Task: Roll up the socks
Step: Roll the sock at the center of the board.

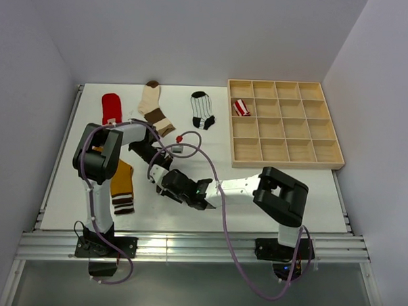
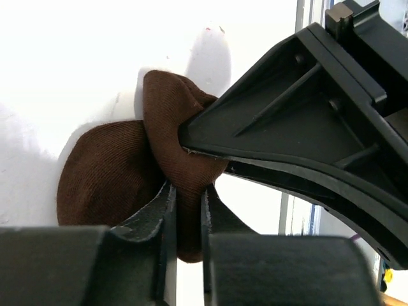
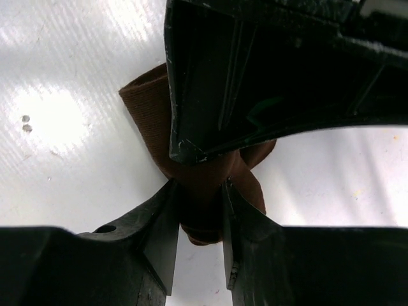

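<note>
A dark brown sock [image 2: 108,172] lies bunched on the white table, pinched from two sides. My left gripper [image 2: 185,210] is shut on a fold of it, with fabric filling the gap between the fingers. My right gripper [image 3: 199,204] is shut on the same sock [image 3: 150,108] from the opposite side. In the top view the two grippers meet near the table's front middle, left gripper [image 1: 157,171] and right gripper [image 1: 172,182], and hide the sock. Other socks lie flat: red [image 1: 112,108], cream-and-brown [image 1: 155,107], white with black stripes [image 1: 202,110], mustard [image 1: 123,183].
A wooden compartment tray [image 1: 285,163] stands at the back right, with a rolled red-white striped sock [image 1: 241,108] in one of its left cells. Purple cables loop over both arms. The table's metal rail runs along the front edge.
</note>
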